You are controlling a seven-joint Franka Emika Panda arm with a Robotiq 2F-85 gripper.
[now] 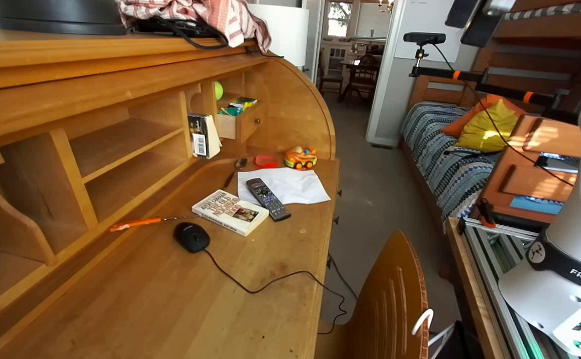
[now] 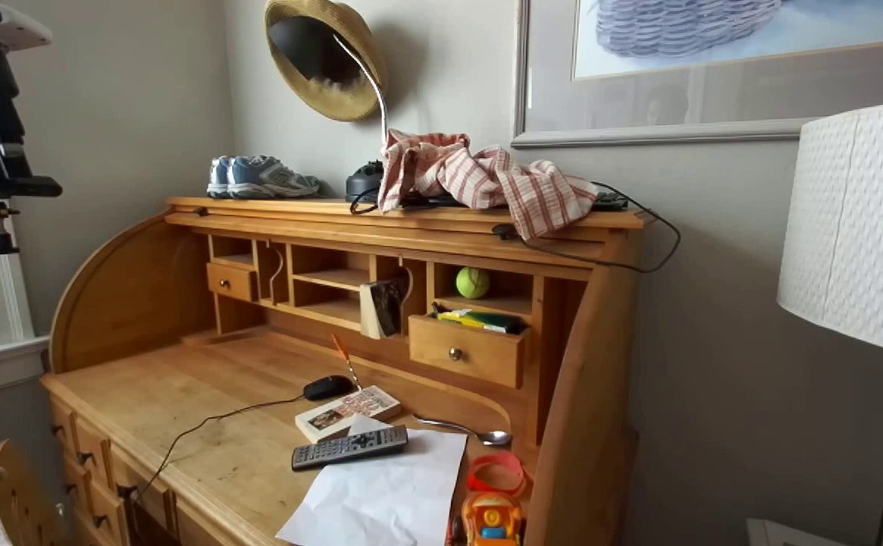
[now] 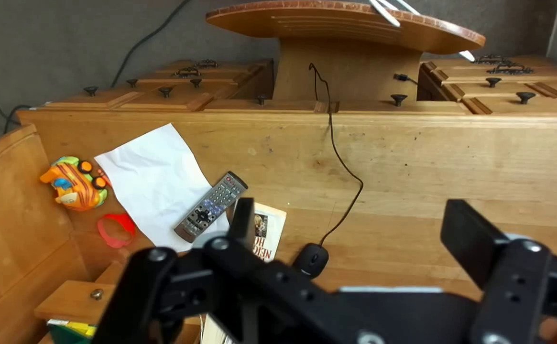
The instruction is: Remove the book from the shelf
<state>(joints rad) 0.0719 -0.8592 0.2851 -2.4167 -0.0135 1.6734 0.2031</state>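
Note:
No thin purple book shows in any view. The shelf (image 1: 300, 99) is a light brown hutch with cubbyholes and a curved side panel; it also shows in an exterior view (image 2: 108, 296). A paperback with a dark cover and cream pages (image 1: 203, 135) sticks out of a narrow slot of it, leaning, also in an exterior view (image 2: 383, 307). Its page edges (image 3: 213, 332) show at the bottom of the wrist view, partly hidden by my left finger. My gripper (image 3: 350, 215) is open and empty, high above the desk, facing down.
On the desk lie a flat white book (image 1: 230, 211), a remote control (image 1: 268, 199), white paper (image 1: 295, 184), a mouse (image 1: 191, 237), an orange tool (image 1: 136, 224), a spoon (image 2: 486, 436) and a toy car (image 1: 300, 158). An open drawer (image 2: 464, 353) juts out beside the paperback. A chair (image 1: 390, 299) stands in front.

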